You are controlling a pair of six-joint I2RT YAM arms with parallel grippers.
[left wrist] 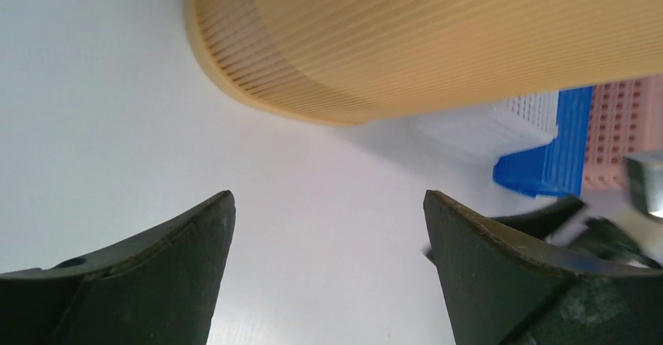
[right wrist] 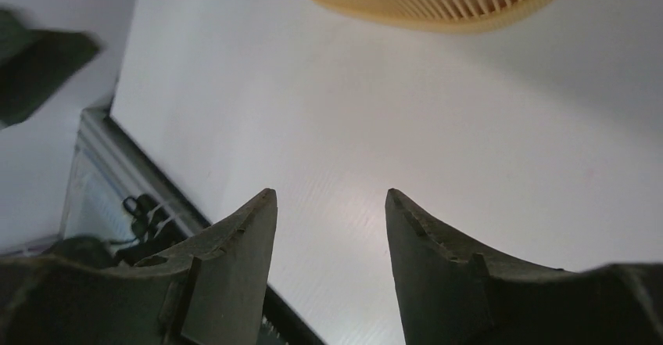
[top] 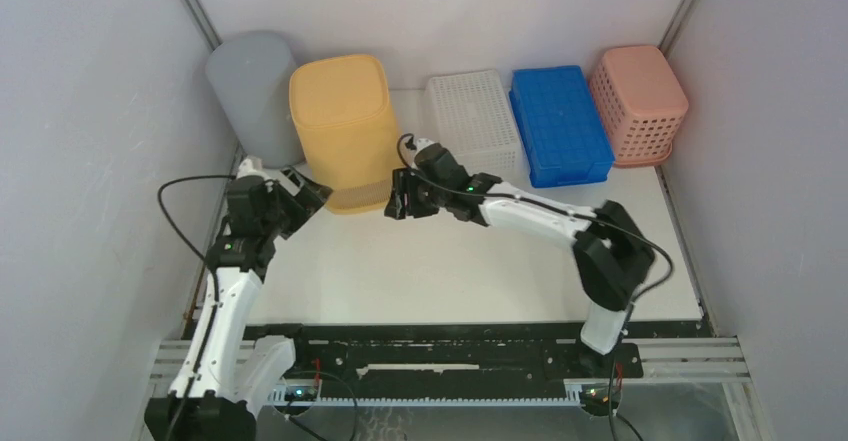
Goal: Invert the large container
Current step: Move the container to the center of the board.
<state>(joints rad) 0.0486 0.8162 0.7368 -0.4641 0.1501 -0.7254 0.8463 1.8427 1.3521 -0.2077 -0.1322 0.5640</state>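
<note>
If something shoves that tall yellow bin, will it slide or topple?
Pushed high, the yellow bin probably topples, being tall for its base. Pushed low, it likely slides on the smooth white table. Its ribbed plastic walls suggest light but stiff.

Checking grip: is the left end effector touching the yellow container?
Apart. The left wrist view shows bare table between the left end effector and the yellow container.

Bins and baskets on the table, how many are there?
5. A grey bin in the far left corner, a yellow bin beside it, then a white basket, a blue crate and a pink basket at the far right. Smaller ones could hide behind them.
</note>
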